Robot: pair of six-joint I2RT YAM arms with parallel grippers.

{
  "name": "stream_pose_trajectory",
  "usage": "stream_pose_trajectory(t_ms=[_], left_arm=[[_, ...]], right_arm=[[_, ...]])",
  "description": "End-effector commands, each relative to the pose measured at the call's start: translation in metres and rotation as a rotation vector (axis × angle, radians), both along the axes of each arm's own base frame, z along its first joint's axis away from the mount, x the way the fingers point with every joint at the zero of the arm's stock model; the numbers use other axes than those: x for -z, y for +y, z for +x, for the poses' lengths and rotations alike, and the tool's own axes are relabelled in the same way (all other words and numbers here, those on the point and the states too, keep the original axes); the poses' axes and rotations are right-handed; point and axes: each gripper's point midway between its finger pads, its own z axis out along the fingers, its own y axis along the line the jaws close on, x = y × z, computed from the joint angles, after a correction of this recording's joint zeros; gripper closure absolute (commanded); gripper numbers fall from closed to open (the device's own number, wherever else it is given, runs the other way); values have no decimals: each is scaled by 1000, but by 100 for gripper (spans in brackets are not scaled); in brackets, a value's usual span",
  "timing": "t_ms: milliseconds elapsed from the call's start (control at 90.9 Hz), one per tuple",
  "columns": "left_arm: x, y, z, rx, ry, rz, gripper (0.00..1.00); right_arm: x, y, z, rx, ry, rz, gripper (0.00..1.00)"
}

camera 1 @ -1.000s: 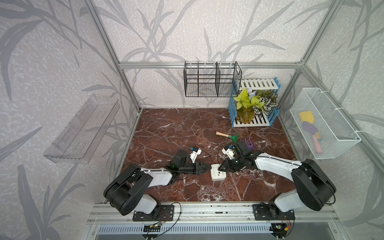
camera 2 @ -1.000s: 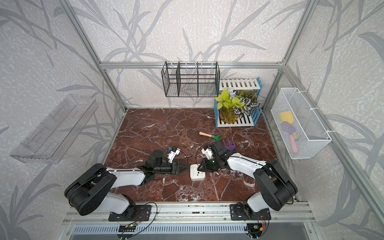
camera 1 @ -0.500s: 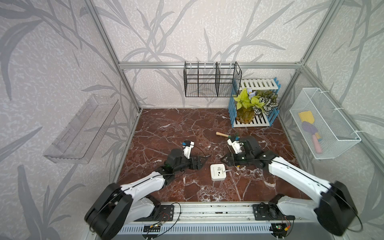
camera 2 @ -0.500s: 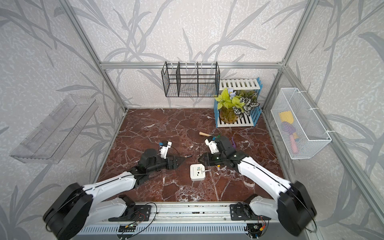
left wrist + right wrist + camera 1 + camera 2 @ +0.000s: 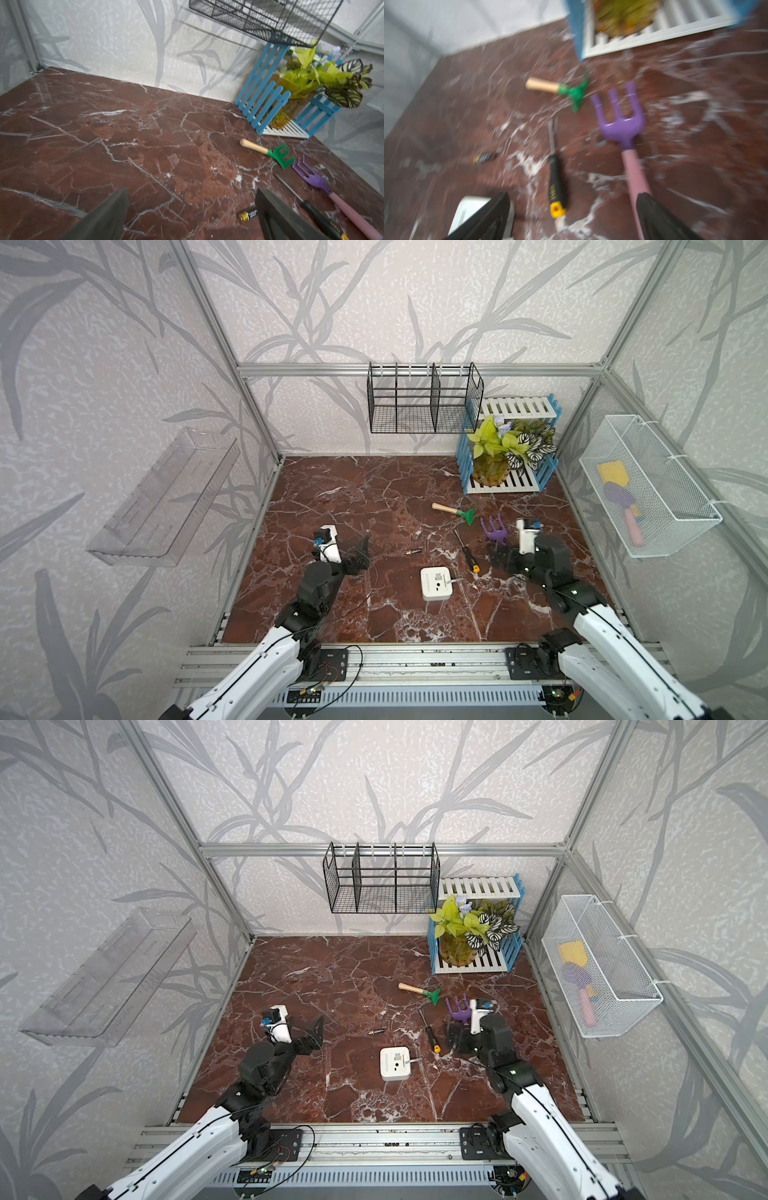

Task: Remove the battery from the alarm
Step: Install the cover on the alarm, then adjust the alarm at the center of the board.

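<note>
Left claw point(image 5: 191, 193) spread near battery point(image 5: 248, 215), alarm point(image 5: 435, 583) in both top views

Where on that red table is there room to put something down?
Bare: the table at far left, from the back wall to the battery; also the strip between the alarm and the front rail. Crowded: rake, purple fork and screwdriver by the right gripper.

Top views high, front, downward — wrist views low over the tabletop point(image 5: 374, 497)
</note>
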Motion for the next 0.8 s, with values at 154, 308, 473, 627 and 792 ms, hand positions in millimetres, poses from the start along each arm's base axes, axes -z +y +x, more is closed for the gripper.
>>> stream_pose_trajectory(t_ms=[154,308,473,627,792], left_arm=[[-18,-4,11,33,-22,1,0],[-21,1,9,16,-43,-28,0],[-22,3,5,20,-60,-50,0],[-22,0,4,37,-58,-57,0],[-23,-2,3,49,-59,-61,0]], right_arm=[[19,89,-74,-964,-52,-387,1],[36,97,-66,-1023,-11,-446,1],[44,110,-62,-1087,36,-473,1],[60,110,-49,-1095,82,-545,1],[74,113,-41,-1113,112,-575,1]])
